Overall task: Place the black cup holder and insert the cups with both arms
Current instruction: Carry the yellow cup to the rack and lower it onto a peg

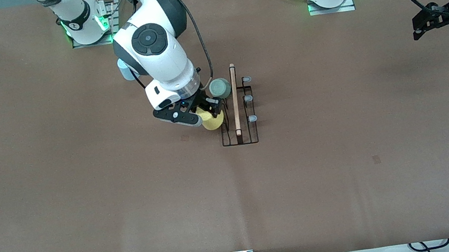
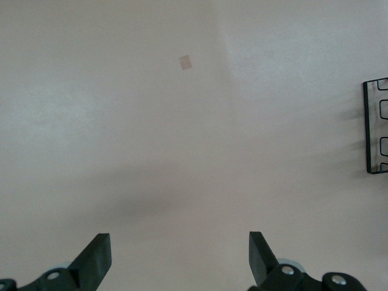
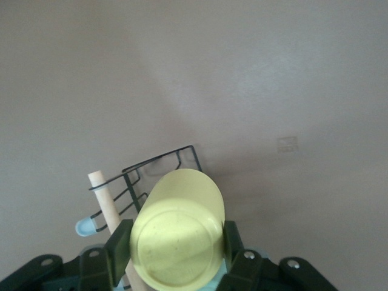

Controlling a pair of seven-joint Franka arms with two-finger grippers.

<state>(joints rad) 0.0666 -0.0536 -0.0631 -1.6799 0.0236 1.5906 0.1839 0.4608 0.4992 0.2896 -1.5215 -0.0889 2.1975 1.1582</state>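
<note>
The black cup holder (image 1: 237,114) stands mid-table, its pale wooden rod pointing toward the front camera, with bluish-grey capped prongs bare on the side toward the left arm. A mint green cup (image 1: 219,88) sits upturned on a prong on the side toward the right arm. My right gripper (image 1: 204,114) is shut on the yellow cup (image 1: 211,119), holding it over the rack's side next to the green cup; in the right wrist view the yellow cup (image 3: 177,233) fills the fingers above the rack (image 3: 154,173). A light blue cup (image 1: 124,70) peeks out beside the right arm. My left gripper (image 1: 418,27) is open and empty, waiting over the table's left-arm end.
The left wrist view shows bare brown table with a small pale square mark (image 2: 185,62) and an end of the rack (image 2: 376,127) at the edge. Cables lie along the table's edge nearest the front camera.
</note>
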